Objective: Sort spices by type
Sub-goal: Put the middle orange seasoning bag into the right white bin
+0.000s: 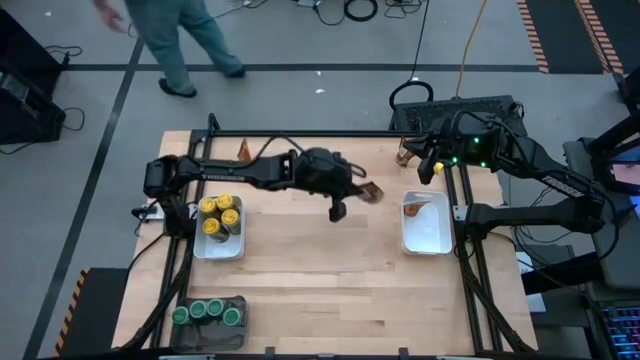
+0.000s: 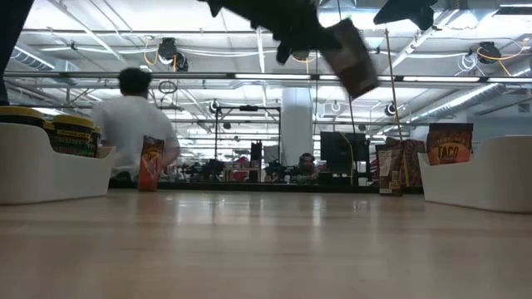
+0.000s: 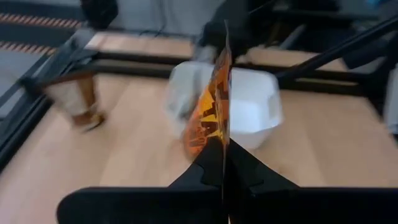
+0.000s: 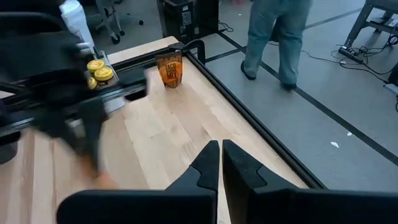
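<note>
The tabletop [image 1: 330, 280] carries three containers. A white tray [image 1: 218, 245] on the left holds the yellow-lidded jars [image 1: 219, 214]. A dark grey tray [image 1: 208, 322] at the near-left corner holds the green-lidded jars [image 1: 208, 312]. A second white tray [image 1: 426, 232] on the right holds at least one brown-orange packet [image 1: 414, 207].

Step in hand, as judged: transfer of one packet to the right-hand tray. The left arm reaches across the middle of the tabletop. Its left hand [image 1: 366, 190] is clenched on a carried packet [image 1: 372, 192], gripped by one edge and held clear of the surface, between the two white trays. In the left wrist view the packet [image 3: 210, 112] stands edge-on between the closed fingers [image 3: 208, 163], with the white tray [image 3: 261, 109] directly ahead.

Two further packets remain unsorted: one upright at the far-left edge [image 1: 246, 152] and one near the far-right corner [image 1: 405, 155].

Next move, as judged: carry the packet on until it is over the right tray, lower it, then release. The packet hangs edge-on, so it may tip or land on the rim if let go early.

The right hand [image 4: 220, 163] waits at the far-right corner, empty, its fingers closed together.

A person [image 1: 180, 35] walks on the floor beyond the tabletop.
</note>
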Robot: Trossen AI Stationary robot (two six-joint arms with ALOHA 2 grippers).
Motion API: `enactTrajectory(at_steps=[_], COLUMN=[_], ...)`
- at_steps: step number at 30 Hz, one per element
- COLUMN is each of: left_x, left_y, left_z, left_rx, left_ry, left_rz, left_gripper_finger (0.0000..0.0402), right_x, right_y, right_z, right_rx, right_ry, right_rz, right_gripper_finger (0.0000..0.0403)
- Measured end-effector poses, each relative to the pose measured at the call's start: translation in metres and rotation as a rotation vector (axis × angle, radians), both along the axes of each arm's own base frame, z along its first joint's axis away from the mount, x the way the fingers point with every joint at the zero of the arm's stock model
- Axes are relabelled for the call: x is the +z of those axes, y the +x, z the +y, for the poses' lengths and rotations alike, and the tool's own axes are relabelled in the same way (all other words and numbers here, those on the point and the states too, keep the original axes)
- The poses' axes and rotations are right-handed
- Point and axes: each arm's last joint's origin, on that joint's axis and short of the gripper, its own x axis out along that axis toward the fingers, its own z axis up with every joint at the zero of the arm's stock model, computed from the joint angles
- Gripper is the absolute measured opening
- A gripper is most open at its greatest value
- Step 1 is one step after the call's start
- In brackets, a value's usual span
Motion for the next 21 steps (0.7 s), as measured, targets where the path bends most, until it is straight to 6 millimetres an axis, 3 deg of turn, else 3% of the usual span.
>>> enactTrajectory(at_steps=[11, 21], left_x=[-0.012, -0.019], left_y=[0.031, 0.093], left_z=[-0.029, -0.04], left_rx=[-0.073, -0.118], left_ry=[0.008, 0.031], left_rz=[-0.131, -0.186], left_gripper_finger=[0.0, 0.0], right_x=[-0.001, -0.003], right_y=[0.0, -0.004], right_z=[0.0, 0.001], right_rx=[-0.016, -0.018], right_ry=[0.037, 0.049], right_rz=[-0.01, 0.018], right_gripper_finger=[0.0, 0.0])
